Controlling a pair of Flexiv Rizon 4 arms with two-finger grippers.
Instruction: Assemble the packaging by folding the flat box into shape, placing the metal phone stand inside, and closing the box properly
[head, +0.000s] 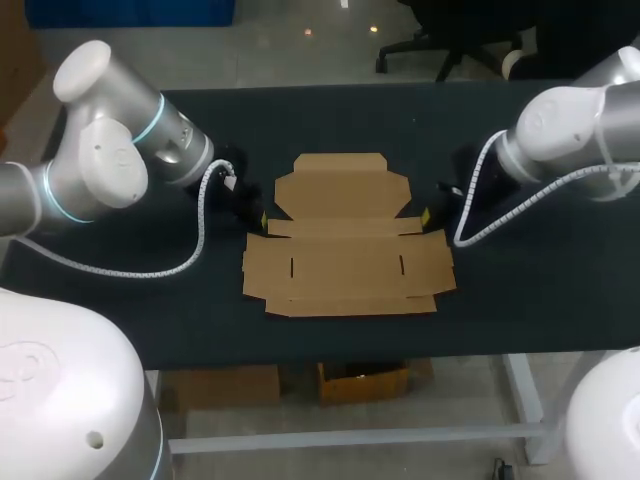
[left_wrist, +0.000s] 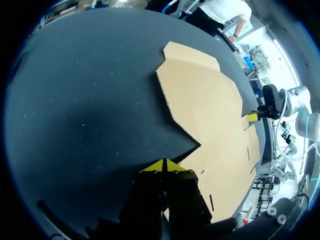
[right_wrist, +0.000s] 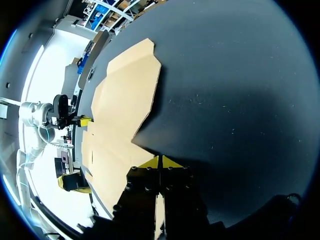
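A flat, unfolded brown cardboard box (head: 345, 238) lies in the middle of the dark table (head: 120, 300). My left gripper (head: 262, 217) sits shut at the box's left edge, its yellow tips pressed together by the notch between two flaps (left_wrist: 165, 166). My right gripper (head: 424, 214) is shut at the box's right edge, tips together at the matching notch (right_wrist: 160, 162). Each wrist view shows the cardboard (left_wrist: 210, 115) (right_wrist: 120, 110) spreading ahead and the other arm's gripper on the far side. No metal phone stand shows in any view.
The dark table stretches well beyond the box on both sides and behind it. White cables (head: 200, 240) hang from both arms near the table surface.
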